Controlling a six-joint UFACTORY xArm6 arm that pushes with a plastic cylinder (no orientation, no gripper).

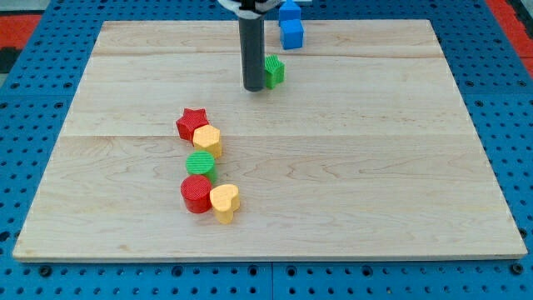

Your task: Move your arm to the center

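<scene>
One straight dark rod is all I am steering, and my tip is resting on the pale wooden board toward the view's top, a little to the view's left of the middle line. It has nothing that opens or closes, so it is gripping nothing; it is only standing just beside a small green ribbed block, which looks to be touching it on the view's right. Up beyond that, at the board's top edge, a blue block is sitting with a second blue piece behind it.

Farther out, down and to the view's left, a chain of small pieces is running downward: a red star block, a yellow block, a green round block, a red round block and a yellow heart block, each touching or nearly touching its neighbour.

The board's centre, my target, is lying below and slightly to the view's right of my tip, and it looks bare. I judge these blocks light and slippery on smooth wood, so any brush would be sending them sliding. Nothing needs taking hold of; I am planning a path clear of the green ribbed block.
</scene>
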